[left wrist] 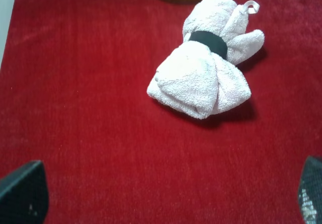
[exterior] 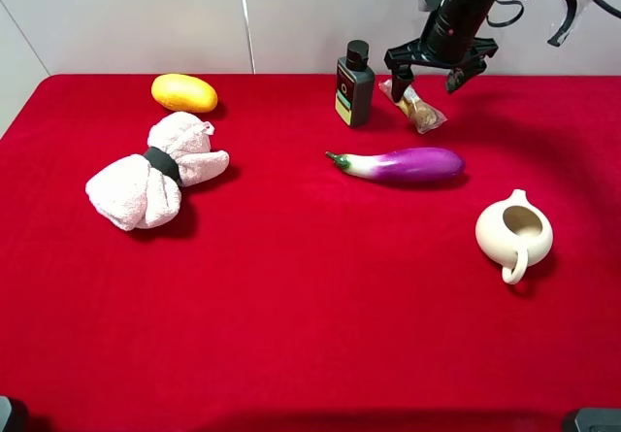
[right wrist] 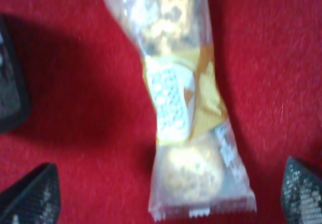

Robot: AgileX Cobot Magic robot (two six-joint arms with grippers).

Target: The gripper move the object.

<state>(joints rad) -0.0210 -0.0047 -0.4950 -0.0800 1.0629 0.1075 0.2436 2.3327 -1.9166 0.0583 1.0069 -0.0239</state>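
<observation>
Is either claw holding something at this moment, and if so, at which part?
Nothing is held. The right claw stands open over the chocolate packet, which lies on the red cloth; the left claw is open and empty.

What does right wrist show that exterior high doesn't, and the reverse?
Only right wrist: the chocolate packet up close, with its yellow label and bare cloth between it and each fingertip.
Only exterior high: the eggplant, cream pitcher, tied towel, yellow fruit and the whole dark bottle.
Both: the packet lying on the red cloth, with the right gripper open over it, gripping nothing.
</observation>
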